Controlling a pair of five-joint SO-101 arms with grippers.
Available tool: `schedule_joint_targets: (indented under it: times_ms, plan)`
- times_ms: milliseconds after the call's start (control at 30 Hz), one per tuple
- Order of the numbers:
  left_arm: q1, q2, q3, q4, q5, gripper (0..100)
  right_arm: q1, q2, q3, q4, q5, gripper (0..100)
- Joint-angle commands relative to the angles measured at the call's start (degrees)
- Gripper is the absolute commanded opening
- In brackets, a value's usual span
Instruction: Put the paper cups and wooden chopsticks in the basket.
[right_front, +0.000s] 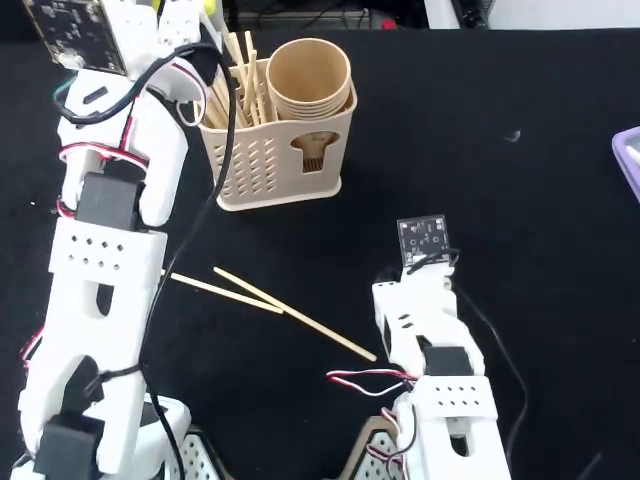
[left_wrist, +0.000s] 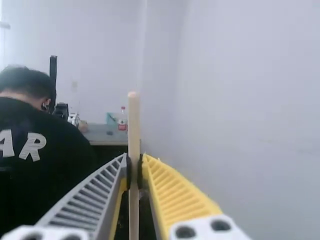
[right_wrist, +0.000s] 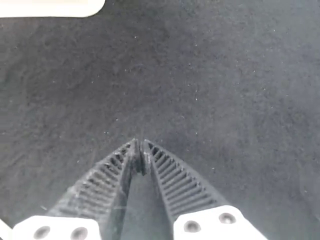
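Our left claw (left_wrist: 134, 172) grips a pale wooden chopstick (left_wrist: 133, 125); we should centre it over the beige perforated basket (right_front: 280, 160) before releasing. Our right claw (right_wrist: 139, 154) sits clenched, empty.

The cream perforated basket (right_front: 285, 160) stands upright. A stack of tan paper cups (right_front: 310, 75) fills one compartment, and wooden chopsticks (right_front: 235, 80) lean in the compartment beside it. Two loose chopsticks (right_front: 262, 296) lie flat in front of the basket, meeting in a narrow V. A single chopstick (left_wrist: 133, 125) stands pinched in the left gripper (left_wrist: 134, 167).
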Motion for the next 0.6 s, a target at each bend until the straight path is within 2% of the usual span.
schedule_joint_targets:
  times_ms: [0,133,300,467,567]
  plan:
    - [0.0,-0.6,2.2,1.9,-0.4,3,-0.9,-1.7,-0.3,-1.1,-0.4,1.2]
    - [0.0,-0.6,5.4,2.1,-0.4,4,-0.9,-1.7,-0.3,-1.1,-0.4,1.4]
    - [-0.5,-1.1,6.7,2.2,-0.3,13,-0.9,-1.7,-0.3,-1.1,-0.4,1.5]
    - [-0.6,-1.2,4.8,2.3,-0.3,13,-0.9,-1.7,-0.3,-1.1,-0.3,1.5]
    - [-0.6,-1.6,2.4,6.5,-0.3,13,-0.9,-1.7,-0.3,-1.1,-0.2,1.5]
